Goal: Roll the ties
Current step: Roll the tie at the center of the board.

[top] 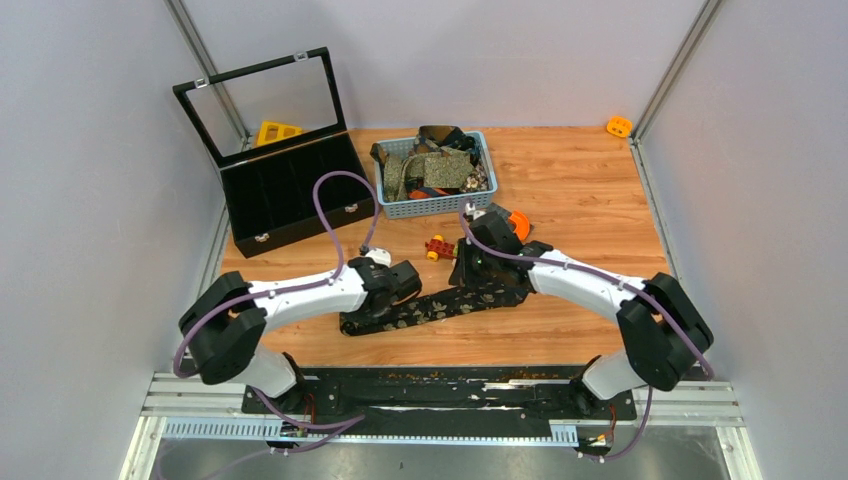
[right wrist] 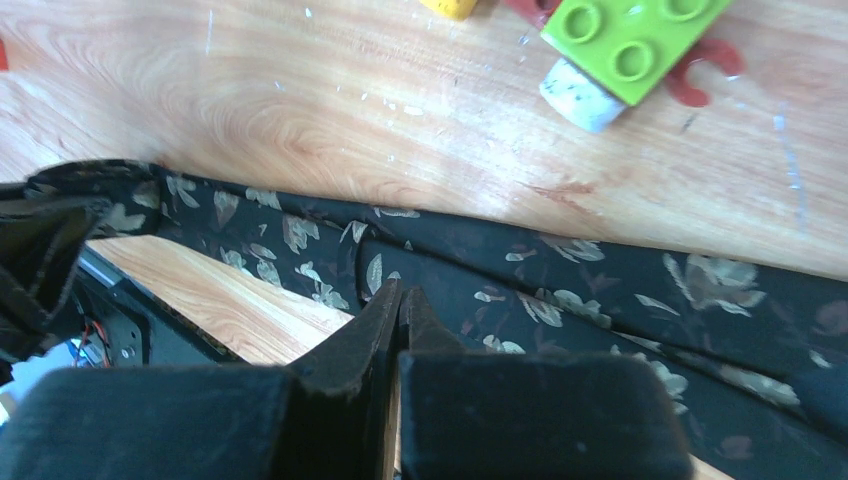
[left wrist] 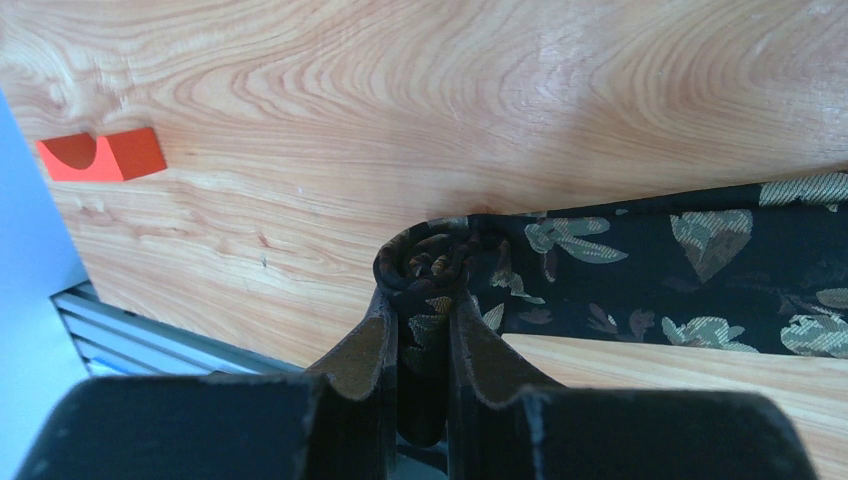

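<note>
Wood-grain desk [top: 590,180] between grey walls [top: 90,150] carries a black tie [top: 440,303] at its centre, lying nine to three. We see the left fingers [left wrist: 365,350] narrowly parted, pinching its rolled end at nine. The right fingers [right wrist: 372,325] are pressed together over its wider stretch at three.

A light wooden surface [top: 580,190] with visible grain. At its back left stands a black box [top: 295,200] with its glazed lid raised. At back centre sits a grey-blue slatted basket [top: 430,205]. A black floral tie [top: 440,303] lies stretched across the near middle, its left end coiled. Just behind it is a small red and yellow toy [top: 437,247]. An orange piece [top: 619,126] rests at the far right corner.
</note>
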Robot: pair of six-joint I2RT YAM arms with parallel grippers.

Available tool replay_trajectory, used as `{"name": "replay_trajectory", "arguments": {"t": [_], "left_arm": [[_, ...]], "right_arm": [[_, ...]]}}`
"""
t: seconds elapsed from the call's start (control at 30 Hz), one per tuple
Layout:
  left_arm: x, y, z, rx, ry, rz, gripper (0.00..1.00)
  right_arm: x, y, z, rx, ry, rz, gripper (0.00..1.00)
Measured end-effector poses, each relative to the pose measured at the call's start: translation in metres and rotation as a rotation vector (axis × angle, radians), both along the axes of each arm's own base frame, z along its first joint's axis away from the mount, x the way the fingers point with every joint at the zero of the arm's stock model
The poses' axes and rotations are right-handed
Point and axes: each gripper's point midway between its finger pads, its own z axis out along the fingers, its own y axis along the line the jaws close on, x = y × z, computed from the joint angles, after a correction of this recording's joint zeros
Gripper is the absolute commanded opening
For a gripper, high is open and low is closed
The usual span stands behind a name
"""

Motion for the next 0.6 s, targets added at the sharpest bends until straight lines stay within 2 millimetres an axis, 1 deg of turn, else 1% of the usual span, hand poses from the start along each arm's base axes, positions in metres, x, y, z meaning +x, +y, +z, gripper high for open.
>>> {"name": "replay_trajectory", "arguments": {"t": [0.2,0.37,0.47,0.6], "left_arm": [[0.0,-0.008,-0.009,0.092,0.029,-0.042,0.0],[0.001,-0.019,-0.014,0.139,0.044,-0.074,0.0],[0.003,-0.028,-0.016,0.151,0.05,-0.09,0.06],[0.004,-0.037,-0.018,0.15,0.053,-0.102,0.22]], "right_arm": [[0.009,-0.015,0.022,0.029,-0.061,-0.058,0.02],[0.01,-0.023,0.029,0.036,-0.079,-0.081,0.03],[0.01,-0.025,0.034,0.041,-0.087,-0.086,0.03],[0.01,-0.026,0.041,0.053,-0.102,-0.088,0.05]]}}
